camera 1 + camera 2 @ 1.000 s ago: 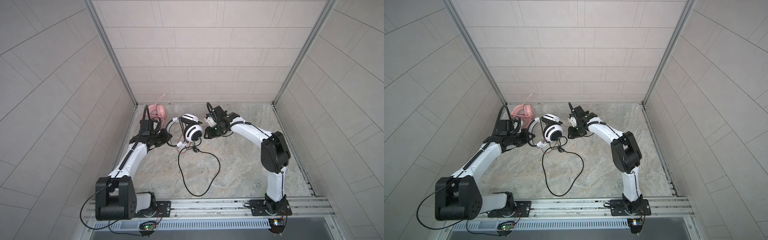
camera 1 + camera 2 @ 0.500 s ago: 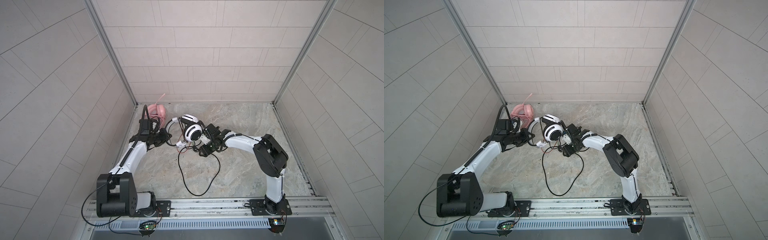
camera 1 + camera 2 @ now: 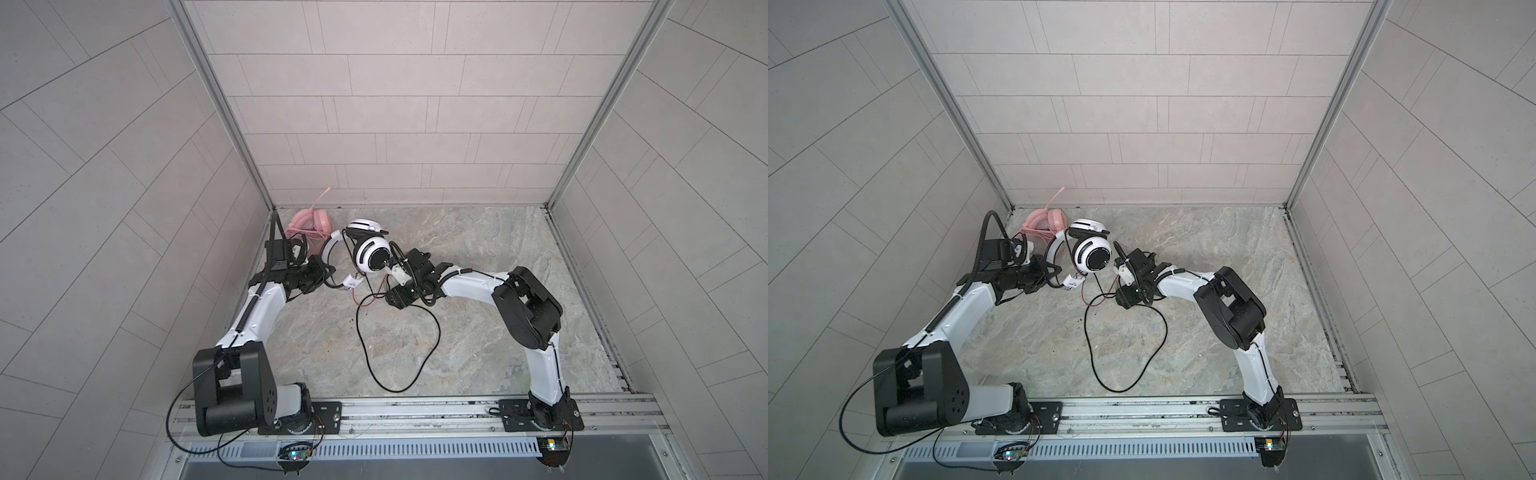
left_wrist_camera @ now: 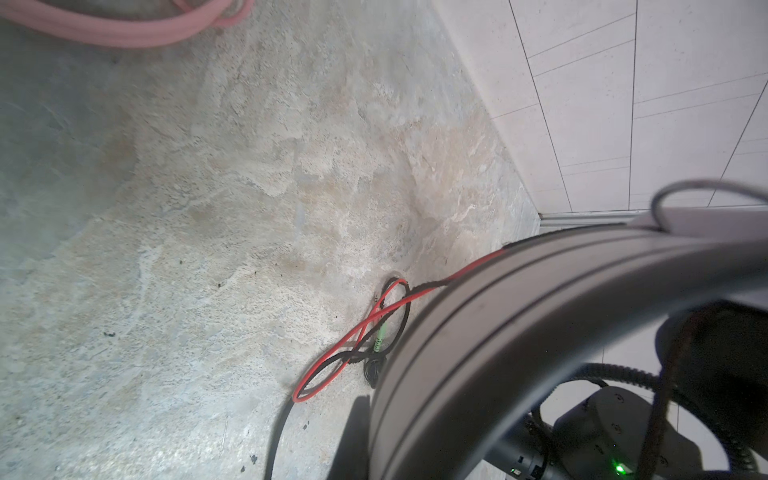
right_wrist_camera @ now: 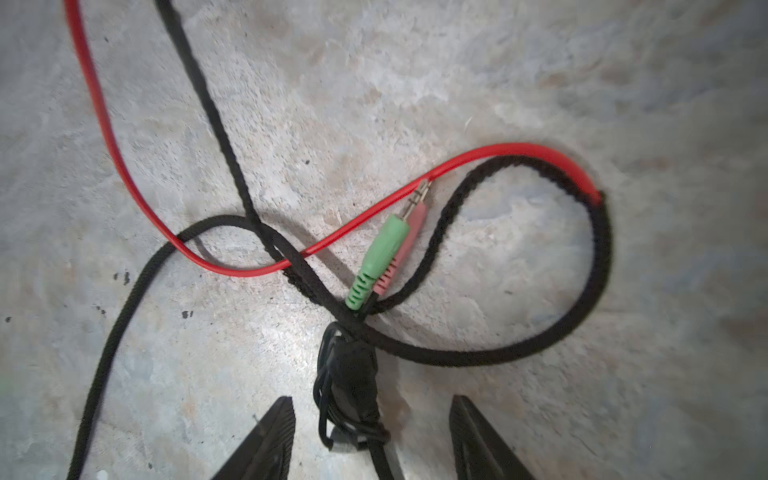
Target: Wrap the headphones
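There are two headphones on the desk (image 3: 478,257). The pink headphones (image 3: 311,219) lie in the far left corner, close to the wall, and their pink cord (image 4: 124,35) lies curled up on the desk. The white headphones (image 3: 372,257) are just beside the pink ones, a bit nearer the middle. They have round white cups with black in the middle, and one cup faces up and toward the right arm. The left pincer (image 3: 328,270) is pressed together and is pinching the band of the white headphones, and this shows in both top views. In the left wrist view the band (image 4: 519,332) is a big dark curve very close to the camera, and just one of the pincer's own tips can be seen there, at the bottom, just left of the band. A black cable (image 5: 600,257) hangs down from the white headphones and makes a big loop on the desk toward the front. A thin red wire (image 5: 519,146) crosses over the cable near the cups. The right pincer (image 5: 372,399) is low over the desk, just in front of the white cup. It is spread wide, with one tip on each side of a black knot of cable, and the tips are not touching it. Right by that knot lie a green plug (image 5: 380,253) and a pink plug (image 5: 409,232), side by side, pointing away from the pincer.
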Robot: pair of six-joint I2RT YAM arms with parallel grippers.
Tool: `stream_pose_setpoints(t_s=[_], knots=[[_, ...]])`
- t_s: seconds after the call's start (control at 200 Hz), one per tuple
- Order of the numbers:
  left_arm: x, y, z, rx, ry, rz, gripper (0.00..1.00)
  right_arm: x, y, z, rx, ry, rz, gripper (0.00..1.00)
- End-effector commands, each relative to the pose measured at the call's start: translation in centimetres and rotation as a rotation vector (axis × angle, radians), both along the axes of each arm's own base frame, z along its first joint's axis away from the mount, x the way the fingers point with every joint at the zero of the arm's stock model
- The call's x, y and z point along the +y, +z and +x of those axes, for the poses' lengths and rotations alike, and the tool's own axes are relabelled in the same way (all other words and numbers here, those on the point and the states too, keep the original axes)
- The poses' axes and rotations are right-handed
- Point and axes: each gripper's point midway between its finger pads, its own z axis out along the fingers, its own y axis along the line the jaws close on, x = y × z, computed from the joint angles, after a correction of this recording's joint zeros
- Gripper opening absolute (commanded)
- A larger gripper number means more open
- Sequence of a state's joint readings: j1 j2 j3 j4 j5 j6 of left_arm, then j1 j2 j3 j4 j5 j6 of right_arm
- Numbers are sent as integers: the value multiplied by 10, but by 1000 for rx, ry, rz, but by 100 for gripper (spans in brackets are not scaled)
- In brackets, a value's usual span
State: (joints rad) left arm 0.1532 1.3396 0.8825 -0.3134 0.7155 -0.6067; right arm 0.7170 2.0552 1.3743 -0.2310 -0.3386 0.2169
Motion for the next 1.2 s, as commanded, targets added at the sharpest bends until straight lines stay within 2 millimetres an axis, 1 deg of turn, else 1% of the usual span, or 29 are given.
stream_pose_setpoints(t_s=[0.0,0.07,0.175,0.275,0.34,0.4,0.5,0.62,0.721,0.801,0.846,0.886,1.001,1.086,1.136,1.196], knots=[[-1,28,14,-95,-19,-42,0,-5,-21,-6,-8,-3,-107,59],[3,26,14,-91,-7,-42,0,-9,-26,-8,-41,-10,-170,57],[6,25,15,-90,7,-52,0,-20,-36,-10,-76,-24,-262,49],[6,25,14,-89,9,-55,0,-30,-40,-16,-72,-30,-283,35],[7,26,15,-91,9,-54,0,-34,-37,-21,-75,-23,-281,25],[6,27,15,-94,7,-56,0,-35,-29,-27,-79,-4,-258,20],[7,27,16,-95,8,-56,0,-33,-8,-36,-92,34,-204,13],[7,31,17,-101,9,-53,0,-31,25,-51,-77,116,-150,10],[7,33,16,-105,11,-49,0,-32,47,-72,41,208,-96,10],[8,34,16,-108,13,-46,0,-32,63,-95,181,297,-16,9],[8,34,16,-108,15,-46,0,-26,74,-107,263,339,69,8],[8,34,16,-108,17,-47,0,-19,83,-115,303,365,138,7],[8,37,16,-115,15,-48,0,-6,110,-130,372,419,281,6],[8,41,16,-119,13,-46,0,-5,132,-137,413,455,402,3],[8,45,18,-126,12,-45,0,-8,143,-138,447,462,470,3],[9,49,21,-134,14,-45,0,-12,162,-141,481,485,566,3]])
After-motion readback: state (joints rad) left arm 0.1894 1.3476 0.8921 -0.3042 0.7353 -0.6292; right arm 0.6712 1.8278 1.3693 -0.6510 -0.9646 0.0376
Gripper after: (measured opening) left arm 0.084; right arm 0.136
